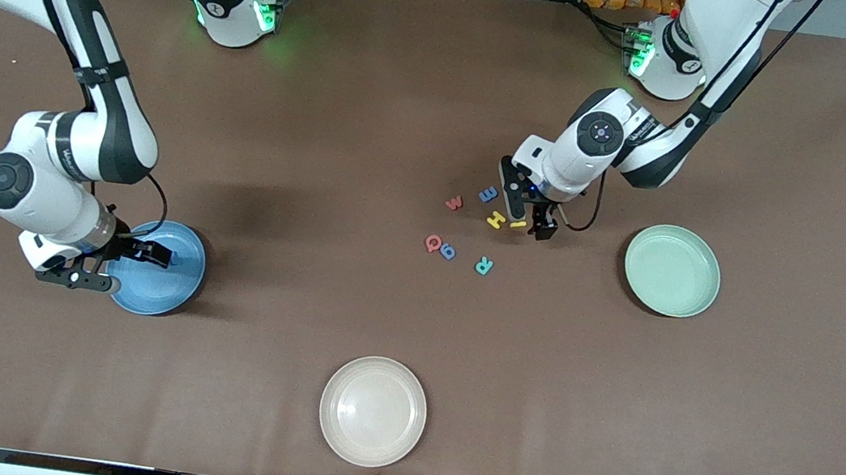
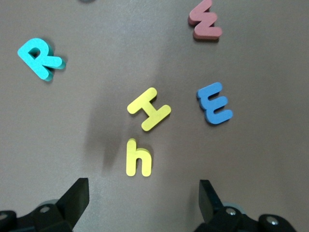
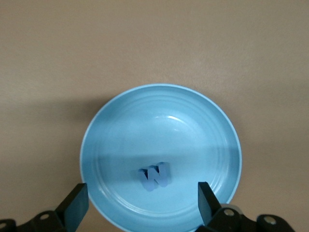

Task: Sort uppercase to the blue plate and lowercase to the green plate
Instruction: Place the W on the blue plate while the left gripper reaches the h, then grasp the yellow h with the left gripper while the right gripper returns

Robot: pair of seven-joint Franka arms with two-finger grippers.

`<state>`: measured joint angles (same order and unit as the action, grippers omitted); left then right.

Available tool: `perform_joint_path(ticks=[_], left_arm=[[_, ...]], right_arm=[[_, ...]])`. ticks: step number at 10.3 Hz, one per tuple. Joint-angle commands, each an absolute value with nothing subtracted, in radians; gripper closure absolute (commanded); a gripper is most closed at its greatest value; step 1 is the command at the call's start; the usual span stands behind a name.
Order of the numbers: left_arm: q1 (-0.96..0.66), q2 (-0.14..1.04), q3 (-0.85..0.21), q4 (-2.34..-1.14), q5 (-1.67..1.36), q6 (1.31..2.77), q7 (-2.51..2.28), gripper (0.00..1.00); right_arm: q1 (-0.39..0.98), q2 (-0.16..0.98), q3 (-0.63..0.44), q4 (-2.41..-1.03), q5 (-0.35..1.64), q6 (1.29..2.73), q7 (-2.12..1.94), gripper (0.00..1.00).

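- Landmark for all positions: the yellow H (image 1: 496, 219), lying flat on the brown table (image 1: 373, 116) in the middle of the letter cluster.
- Left gripper (image 1: 530, 209) is low over the table just beside the yellow H, toward the left arm's end. Fingers spread wide, nothing between them. In the left wrist view the yellow h (image 2: 138, 158) lies on the table in the open gap between the two fingertips (image 2: 77, 195), untouched.
- Yellow h (image 1: 519, 224): touching or almost touching the yellow H, on the side toward the left arm's end.
- Blue E-shaped letter (image 1: 487, 194): near the yellow H, farther from the front camera.
- Red w (image 1: 454, 202): near the yellow H, toward the right arm's end and slightly farther from the camera.
- Teal R (image 1: 484, 265): nearer the camera than the yellow H, apart from it.
- Red Q (image 1: 433, 244) and a small blue letter (image 1: 448, 251): side by side and touching, nearer the camera than the yellow H and toward the right arm's end.
- Green plate (image 1: 672, 270): well apart from the yellow H, toward the left arm's end. No letters in it.
- Blue plate (image 1: 175, 291): well apart from the yellow H, toward the right arm's end.
- Right gripper (image 1: 117, 263) is over the blue plate. Fingers wide apart, holding nothing.
- Blue W (image 3: 154, 175) sits in the blue plate, free of both fingers.
- Cream plate (image 1: 372, 411): well apart from the yellow H, nearer the camera.
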<state>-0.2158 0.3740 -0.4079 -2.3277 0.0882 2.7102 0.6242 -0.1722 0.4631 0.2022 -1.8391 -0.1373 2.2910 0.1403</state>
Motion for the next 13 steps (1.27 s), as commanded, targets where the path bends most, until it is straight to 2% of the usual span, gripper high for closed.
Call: perform_joint_path(ticks=[1, 3, 7, 9, 11, 13], left_arm=[[-0.288, 0.406, -0.339, -2.313, 0.121, 2.744, 0.58, 0.0], [-0.36, 0.419, -0.273, -2.312, 0.121, 2.77, 0.575, 0.0], [-0.394, 0.423, -0.258, -2.298, 0.121, 2.772, 0.541, 0.0], [-0.4, 0.436, -0.253, -2.295, 0.121, 2.772, 0.541, 0.03], [-0.454, 0.439, -0.201, -2.29, 0.121, 2.773, 0.54, 0.07], [-0.469, 0.442, -0.187, -2.292, 0.123, 2.778, 0.54, 0.14]], right_arm=[[-0.135, 0.428, 0.193, -1.797, -0.103, 2.205, 0.132, 0.0], [-0.101, 0.422, 0.192, -1.749, -0.028, 2.155, 0.135, 0.0], [0.001, 0.42, 0.192, -1.704, -0.025, 2.143, 0.251, 0.01], [0.069, 0.429, 0.192, -1.683, -0.026, 2.145, 0.332, 0.02], [0.141, 0.439, 0.192, -1.658, -0.032, 2.152, 0.414, 0.04], [0.205, 0.465, 0.192, -1.631, -0.034, 2.157, 0.442, 0.05]])
